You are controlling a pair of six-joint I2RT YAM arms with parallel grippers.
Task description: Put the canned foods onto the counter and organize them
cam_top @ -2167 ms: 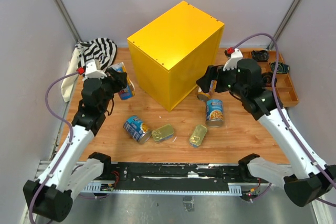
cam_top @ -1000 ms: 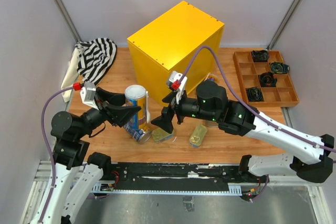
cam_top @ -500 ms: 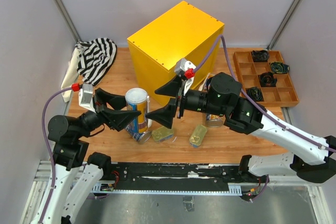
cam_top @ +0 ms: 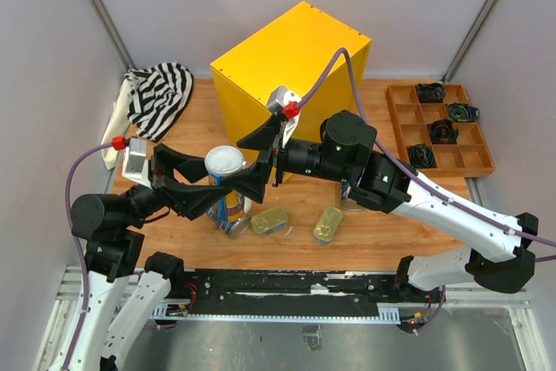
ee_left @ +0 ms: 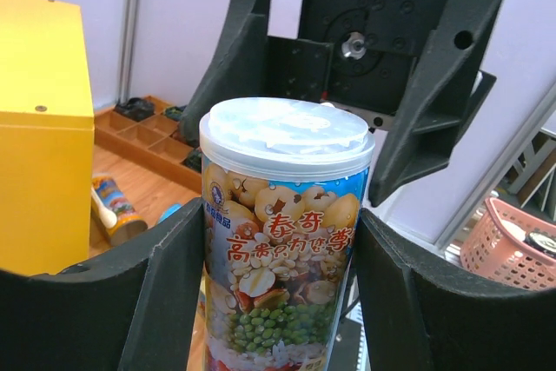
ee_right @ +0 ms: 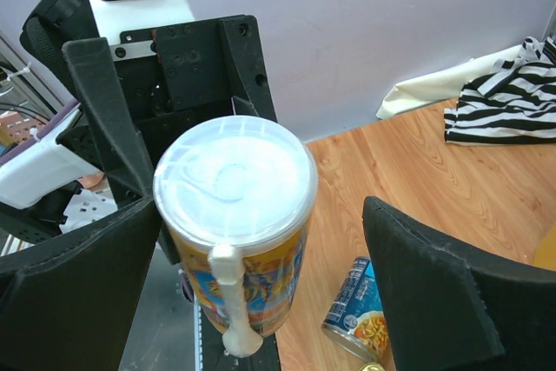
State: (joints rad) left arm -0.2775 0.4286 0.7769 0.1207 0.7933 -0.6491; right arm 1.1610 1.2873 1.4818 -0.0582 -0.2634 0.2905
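My left gripper (cam_top: 215,188) is shut on a tall white-lidded can (cam_top: 224,165), holding it upright above the table's front; the left wrist view shows its fingers pressed on both sides of the can (ee_left: 282,232). My right gripper (cam_top: 239,168) is open and straddles the can's top. In the right wrist view the can (ee_right: 234,215) sits close to the left finger, with a gap to the right finger (ee_right: 443,293). The yellow counter (cam_top: 291,76) stands behind. A blue-labelled can (cam_top: 229,220) lies on its side, beside two golden tins (cam_top: 269,221) (cam_top: 327,223). Another tall can (ee_left: 117,210) lies near the counter.
A striped cloth (cam_top: 161,93) lies at the back left. A brown compartmented tray (cam_top: 439,128) with small black gadgets sits at the back right. The right arm (cam_top: 391,188) stretches across the table's middle, over the cans there.
The right gripper has swung up and left until its open fingers sit around the can's top. The left gripper has lifted the can and kept its grip.
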